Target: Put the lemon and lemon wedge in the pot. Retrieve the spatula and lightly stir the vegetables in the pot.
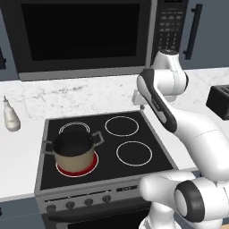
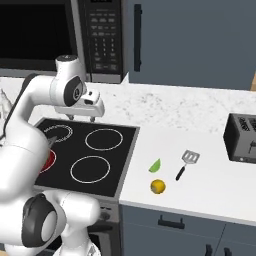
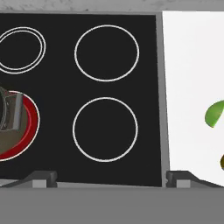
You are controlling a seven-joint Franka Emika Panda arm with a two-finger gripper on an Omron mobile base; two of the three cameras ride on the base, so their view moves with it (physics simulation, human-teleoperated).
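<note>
The tan pot [image 1: 74, 151] with a dark rim stands on the glowing red front-left burner; one of its loop handles [image 3: 10, 114] shows at the left edge of the hand view. Its inside looks dark and the vegetables are hidden. On the white counter right of the stove lie the yellow lemon [image 2: 158, 186], the green lemon wedge [image 2: 155, 165] and the spatula [image 2: 186, 164]. The wedge [image 3: 214, 113] and a sliver of the lemon [image 3: 222, 162] also appear in the hand view. My gripper [image 2: 82, 118] hangs open and empty above the stove's right-hand burners, pointing down, its fingertips [image 3: 43, 177] spread wide.
A black toaster [image 2: 245, 137] sits at the counter's right end. A microwave [image 1: 85, 36] hangs above the stove. A pale bottle [image 1: 11, 116] stands on the left counter. The other three burners [image 3: 106, 52] are bare.
</note>
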